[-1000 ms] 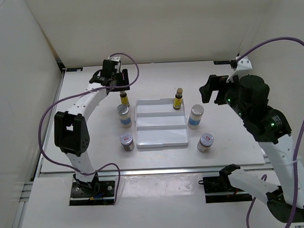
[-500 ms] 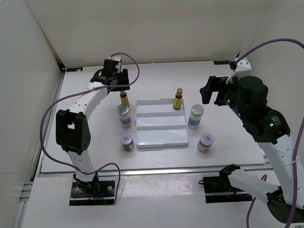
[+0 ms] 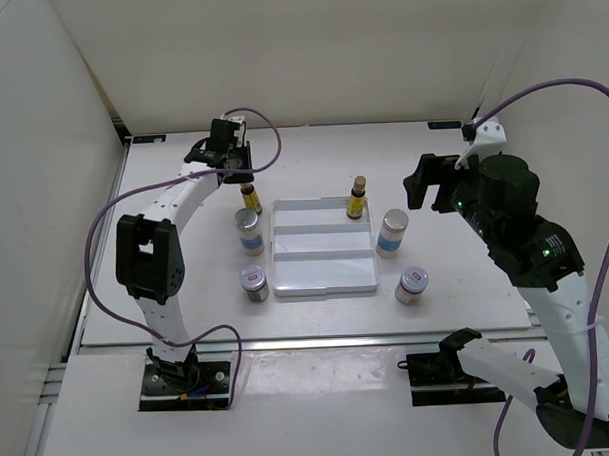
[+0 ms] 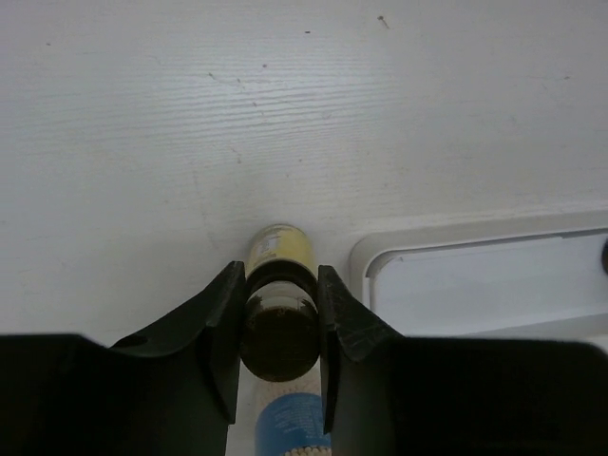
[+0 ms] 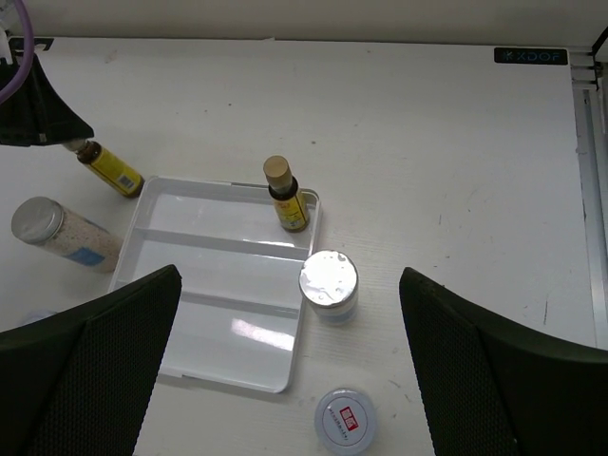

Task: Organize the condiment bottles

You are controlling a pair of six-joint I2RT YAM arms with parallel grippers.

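Counted in the top view: two slim amber bottles (image 3: 250,197) (image 3: 357,198), two white blue-labelled bottles (image 3: 249,231) (image 3: 391,232), two short red-and-white-labelled bottles (image 3: 253,283) (image 3: 412,285), six bottles altogether, and one white tray (image 3: 323,277) at centre frame.

Rt hand (image 5: 290,274) fingers were spread wide, nothing between them. White tray (image 5: 228,285) lay on surface (image 5: 427,123). Amber btl (image 5: 285,198) stood upright at tray's far rt corner. 2nd amber btl (image 5: 114,171) was off far-left corner, cap end at left hand (image 5: 74,133). Blue-label btl (image 5: 59,231) was left of tray, 2nd blue-label btl (image 5: 329,283) just beside rt rim. Red-label btl (image 5: 344,418) was nearer.
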